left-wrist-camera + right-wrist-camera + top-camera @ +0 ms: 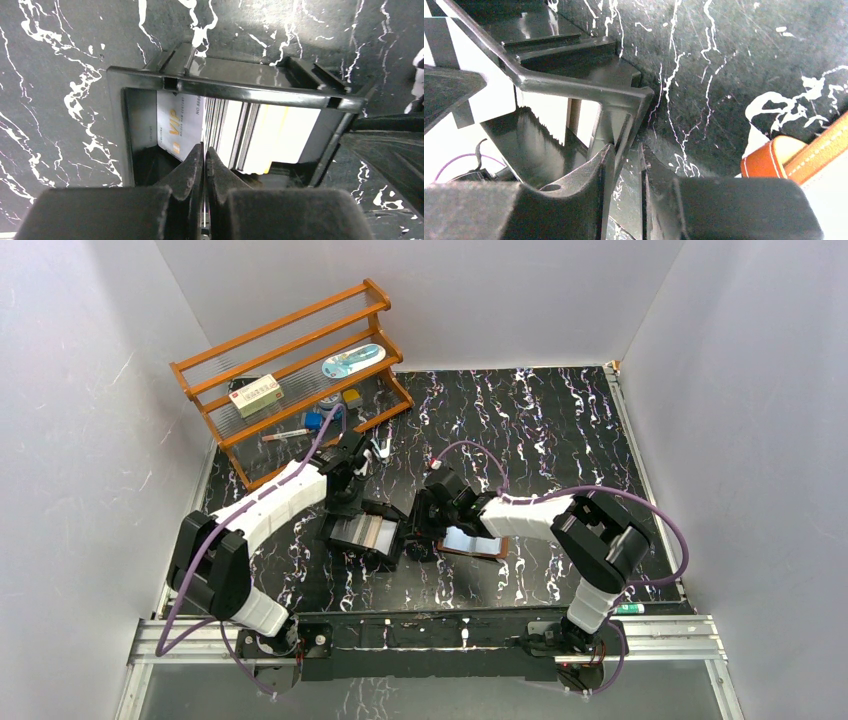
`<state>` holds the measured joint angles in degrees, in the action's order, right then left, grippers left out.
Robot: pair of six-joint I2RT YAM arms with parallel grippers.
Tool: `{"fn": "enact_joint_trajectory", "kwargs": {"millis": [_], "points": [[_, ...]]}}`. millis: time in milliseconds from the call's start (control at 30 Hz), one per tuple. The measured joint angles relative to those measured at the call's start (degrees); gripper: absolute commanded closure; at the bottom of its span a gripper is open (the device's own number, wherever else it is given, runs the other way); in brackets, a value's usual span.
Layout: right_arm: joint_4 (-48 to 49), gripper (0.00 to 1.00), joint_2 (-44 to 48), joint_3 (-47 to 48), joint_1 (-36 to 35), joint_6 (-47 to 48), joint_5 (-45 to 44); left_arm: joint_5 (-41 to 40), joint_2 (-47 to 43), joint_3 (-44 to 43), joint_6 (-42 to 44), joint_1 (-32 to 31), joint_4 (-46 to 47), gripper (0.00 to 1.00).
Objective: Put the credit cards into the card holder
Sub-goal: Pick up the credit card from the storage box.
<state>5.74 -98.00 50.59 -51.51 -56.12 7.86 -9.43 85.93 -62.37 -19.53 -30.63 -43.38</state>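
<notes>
Quick rundown, everything placed relative to the black tray [392, 542] on the marbled surface [560, 440]. The credit cards [280, 135] are packed in a row inside the tray, with a silver one marked VIP at one end. The left hand [204, 149] is lowered into the tray right at that row and pinched fully shut. Whether a card is actually caught between the tips can't be made out, tbh. The tray's corner wall is clamped by the right hand [628, 148], set narrow. The card holder [478, 543] is laid open just right of the tray, on the surface.
</notes>
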Motion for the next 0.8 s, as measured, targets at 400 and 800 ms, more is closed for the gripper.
{"fn": "enact_joint_trajectory", "kwargs": {"millis": [400,800], "points": [[-2.64,0.63,3.43,2.14,-0.28,2.80,-1.03,-1.90,-1.42,-8.20,-1.66,-0.13,-5.38,1.00],[-12.26,0.63,25.75,1.49,4.59,9.33,-6.62,16.22,-9.73,-11.19,-8.48,-0.13,0.66,1.00]]}}
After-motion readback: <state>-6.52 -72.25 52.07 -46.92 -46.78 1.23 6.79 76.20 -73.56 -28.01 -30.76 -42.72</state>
